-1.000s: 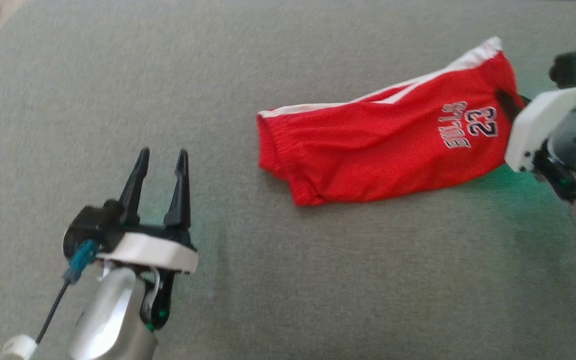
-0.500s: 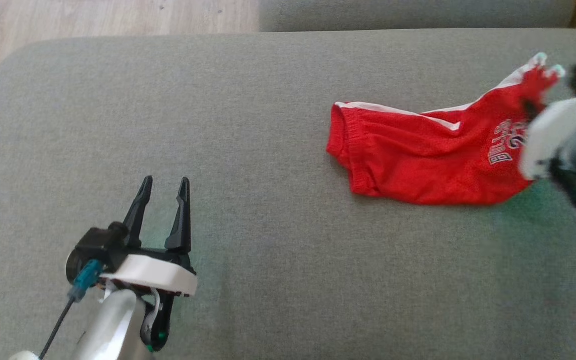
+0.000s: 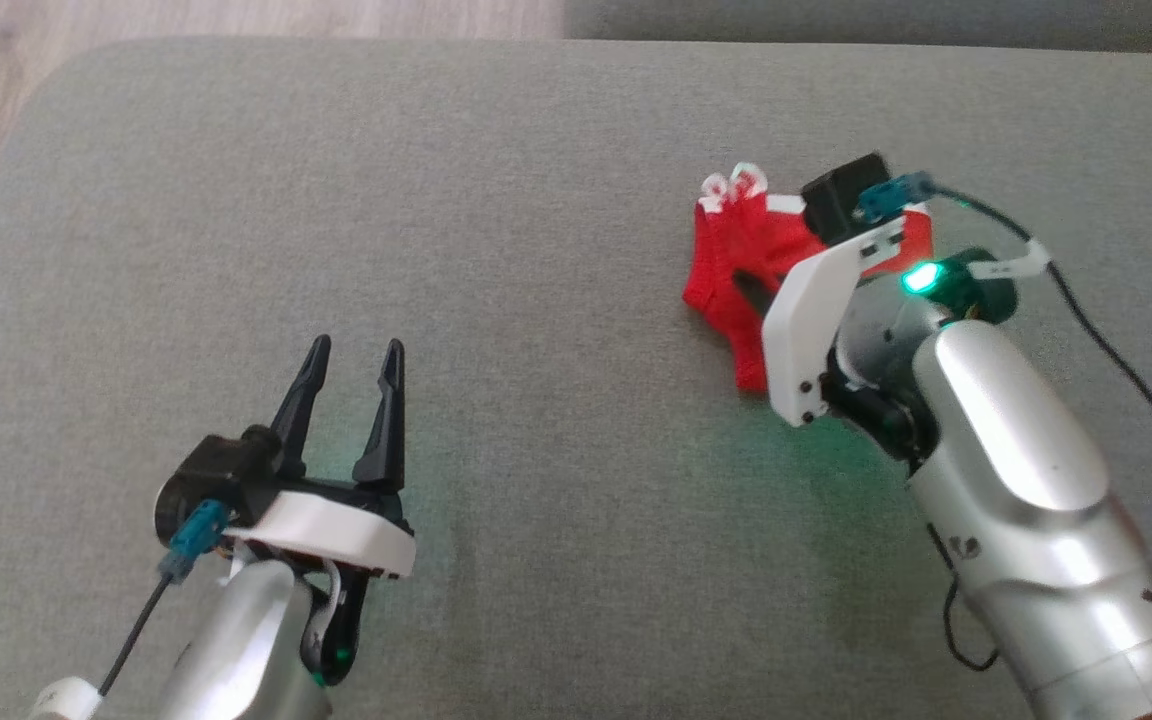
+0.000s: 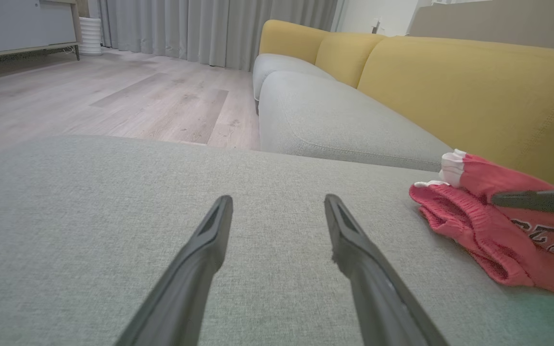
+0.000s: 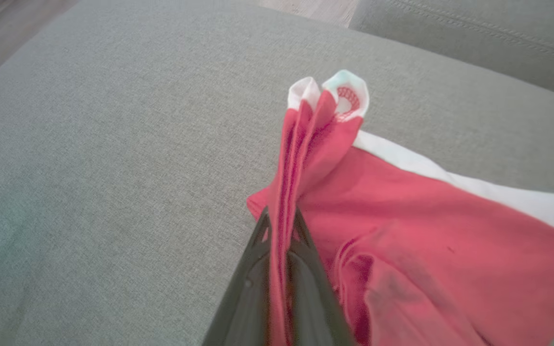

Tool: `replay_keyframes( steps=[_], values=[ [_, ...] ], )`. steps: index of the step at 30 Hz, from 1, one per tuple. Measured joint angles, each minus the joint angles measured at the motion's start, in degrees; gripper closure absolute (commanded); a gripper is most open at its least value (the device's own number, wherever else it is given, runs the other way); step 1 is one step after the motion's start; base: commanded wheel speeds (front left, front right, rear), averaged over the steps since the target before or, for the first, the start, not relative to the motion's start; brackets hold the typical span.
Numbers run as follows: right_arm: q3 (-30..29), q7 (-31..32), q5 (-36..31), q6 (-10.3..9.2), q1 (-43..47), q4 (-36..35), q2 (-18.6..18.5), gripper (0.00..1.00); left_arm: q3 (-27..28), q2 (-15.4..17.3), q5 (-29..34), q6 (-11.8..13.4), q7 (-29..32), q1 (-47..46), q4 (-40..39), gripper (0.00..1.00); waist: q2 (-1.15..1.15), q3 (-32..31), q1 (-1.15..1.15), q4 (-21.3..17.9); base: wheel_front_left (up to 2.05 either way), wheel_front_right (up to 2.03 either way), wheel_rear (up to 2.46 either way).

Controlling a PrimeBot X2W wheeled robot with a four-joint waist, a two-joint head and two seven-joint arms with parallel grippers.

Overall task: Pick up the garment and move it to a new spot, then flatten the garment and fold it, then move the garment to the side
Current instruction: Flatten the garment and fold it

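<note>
Red garment pinched in right gripper

i see the red garment, white-trimmed, bunched on the grey sofa cushion, one pinched fold standing up.
</note>
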Motion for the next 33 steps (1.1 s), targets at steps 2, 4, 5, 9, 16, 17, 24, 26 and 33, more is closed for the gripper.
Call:
replay_keyframes(
  steps=[2,4,5,9,16,17,24,26,33],
  values=[
    [0.36,-0.21,0.29,0.0,0.0,1.52,0.88,0.96,-0.24,-0.23,0.0,-0.03,0.0,-0.3,0.25,0.0,0.0,0.32,0.0,0.59,0.0,0.0,0.0],
    [0.31,-0.59,1.1,0.0,-0.01,2.81,1.64,0.0,-0.35,-0.42,0.0,-0.04,0.0,-0.51,0.42,0.0,0.0,0.56,0.0,1.13,0.0,0.0,0.0],
    [0.52,-0.59,1.4,0.0,-0.01,3.19,1.83,0.0,-0.37,-0.48,-0.01,-0.05,0.0,-0.51,0.53,0.0,0.0,0.61,0.0,1.33,0.0,0.0,0.0],
    [-0.4,-2.44,6.69,0.0,-0.01,1.4,2.43,0.0,-0.32,-0.49,-0.01,-0.42,0.0,-0.5,1.0,0.0,0.0,0.28,0.0,1.55,0.0,0.0,0.0],
    [-7.79,-4.26,11.69,0.0,0.16,-9.87,-0.85,0.0,0.37,-0.33,-0.01,-0.38,0.0,-0.2,0.89,0.0,0.0,-1.37,0.0,0.12,0.0,0.0,0.0],
    [-9.47,-3.98,10.8,0.0,0.42,-10.45,-2.48,0.0,0.41,-0.29,-0.01,-0.38,0.0,-0.09,0.82,0.0,0.0,-1.55,0.0,-0.17,0.0,0.0,0.0],
    [-15.07,-3.99,1.09,0.0,6.64,-7.84,-9.21,0.0,0.4,0.16,0.0,-0.37,0.0,0.35,0.35,0.0,0.0,-0.88,0.0,-1.58,0.0,0.0,0.0],
    [-13.4,-4.81,-0.16,0.0,6.98,-5.88,-9.07,0.17,0.37,0.41,0.0,-0.37,0.0,0.3,0.33,0.0,0.0,-0.37,0.0,-1.84,0.0,0.0,0.0],
    [-3.12,-5.95,1.94,0.0,6.78,-1.0,-9.14,1.0,0.25,0.74,0.0,-0.37,0.0,-0.48,0.22,0.0,0.0,0.65,0.0,-2.55,0.0,0.0,0.0]
  ],
)
